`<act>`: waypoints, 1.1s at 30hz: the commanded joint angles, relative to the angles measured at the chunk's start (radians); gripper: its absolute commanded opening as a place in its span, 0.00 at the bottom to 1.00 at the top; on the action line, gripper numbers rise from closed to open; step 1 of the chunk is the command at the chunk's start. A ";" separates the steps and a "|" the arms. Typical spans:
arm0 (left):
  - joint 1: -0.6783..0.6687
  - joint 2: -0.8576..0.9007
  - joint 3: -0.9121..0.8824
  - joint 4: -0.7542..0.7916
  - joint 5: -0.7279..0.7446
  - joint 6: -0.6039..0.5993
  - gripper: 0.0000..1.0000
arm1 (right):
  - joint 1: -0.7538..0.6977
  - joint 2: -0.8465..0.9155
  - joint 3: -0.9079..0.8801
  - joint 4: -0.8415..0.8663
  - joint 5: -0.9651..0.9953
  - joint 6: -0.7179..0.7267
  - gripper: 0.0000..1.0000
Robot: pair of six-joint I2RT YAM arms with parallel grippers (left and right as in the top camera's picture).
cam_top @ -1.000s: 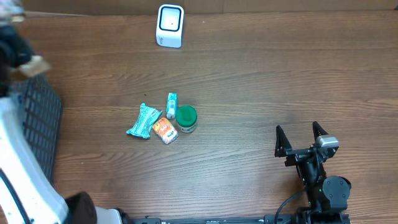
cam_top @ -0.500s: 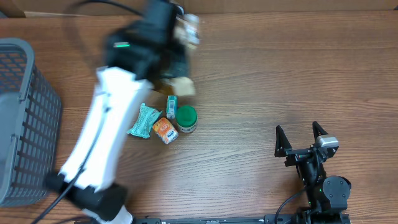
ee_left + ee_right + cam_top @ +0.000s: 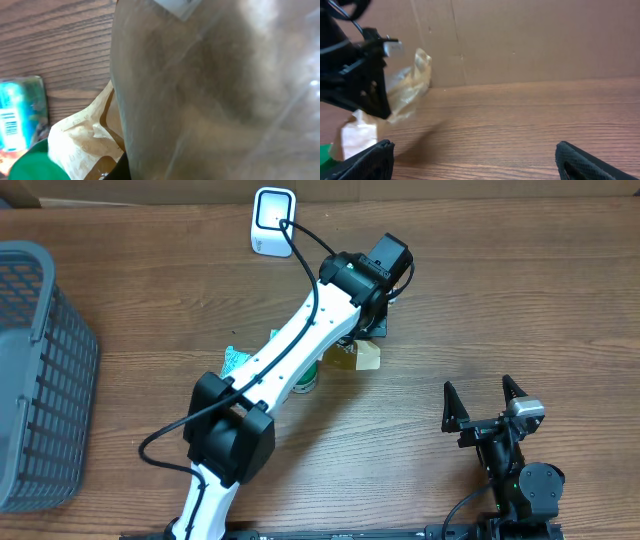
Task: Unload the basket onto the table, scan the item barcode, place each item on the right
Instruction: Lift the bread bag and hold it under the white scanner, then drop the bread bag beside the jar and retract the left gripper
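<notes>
The left tool was clamped on the clear crinkly packet, held over the worktop well right of the white scanner; it probably needed carrying across with its barcode turned squarely to the window, while the right tool sat idle, jaws apart.

We record a wood-grain counter. On it: a white scanner beyond the left hand, a green-lidded tub and teal packet near it, and a grey basket well apart.
</notes>
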 commanded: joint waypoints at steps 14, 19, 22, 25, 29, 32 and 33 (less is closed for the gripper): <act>-0.003 0.010 0.002 0.014 0.073 -0.040 0.58 | 0.005 -0.007 -0.011 0.005 0.010 0.001 1.00; -0.003 0.010 0.009 0.012 0.087 -0.020 0.62 | 0.005 -0.007 -0.011 0.005 0.010 0.001 1.00; 0.004 0.007 0.041 -0.001 0.091 0.023 0.62 | 0.005 -0.007 -0.010 0.005 0.010 0.001 1.00; 0.042 -0.013 0.131 -0.073 0.091 0.118 0.63 | 0.005 -0.007 -0.010 0.005 0.010 0.001 1.00; 0.158 -0.044 0.330 -0.253 0.092 0.215 0.70 | 0.005 -0.007 -0.010 0.005 0.010 0.001 1.00; 0.300 -0.077 0.483 -0.384 0.091 0.301 0.75 | 0.005 -0.007 -0.011 0.005 0.010 0.000 1.00; 0.385 -0.097 0.534 -0.435 0.092 0.333 0.84 | 0.005 -0.007 -0.011 0.005 0.010 0.001 1.00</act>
